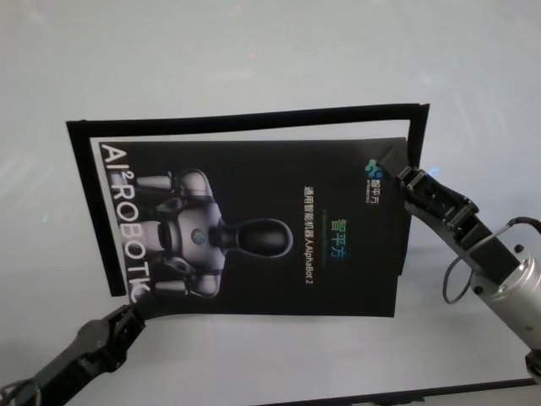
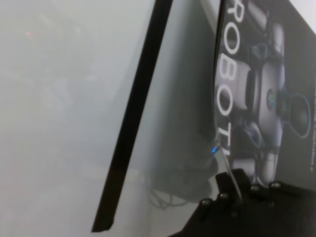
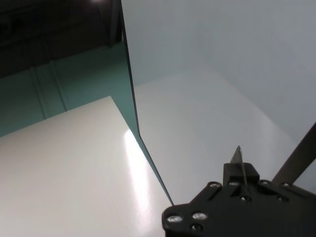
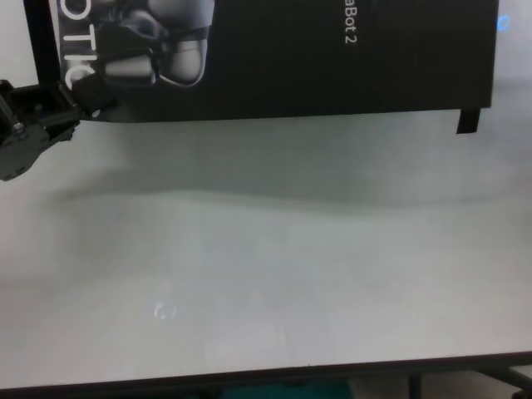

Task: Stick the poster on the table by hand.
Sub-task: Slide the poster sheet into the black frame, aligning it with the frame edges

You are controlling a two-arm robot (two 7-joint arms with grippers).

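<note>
The poster (image 1: 254, 228) is a black sheet with a grey-white robot picture and white lettering, and it hangs a little above the table (image 1: 254, 59). Long black tape strips (image 1: 245, 118) run along its far and side edges. My left gripper (image 1: 131, 315) is shut on the poster's near left corner; it also shows in the chest view (image 4: 71, 104) and the left wrist view (image 2: 232, 197). My right gripper (image 1: 396, 161) is shut on the far right corner, and in the right wrist view (image 3: 241, 170) it pinches the sheet edge-on. The poster (image 4: 316, 58) casts a shadow on the table (image 4: 266, 266).
The end of the right-hand tape strip (image 4: 468, 120) on the table shows from under the poster near its near right corner. The table's dark near edge (image 4: 266, 378) runs along the bottom of the chest view. A cable loop (image 1: 456, 279) hangs by my right wrist.
</note>
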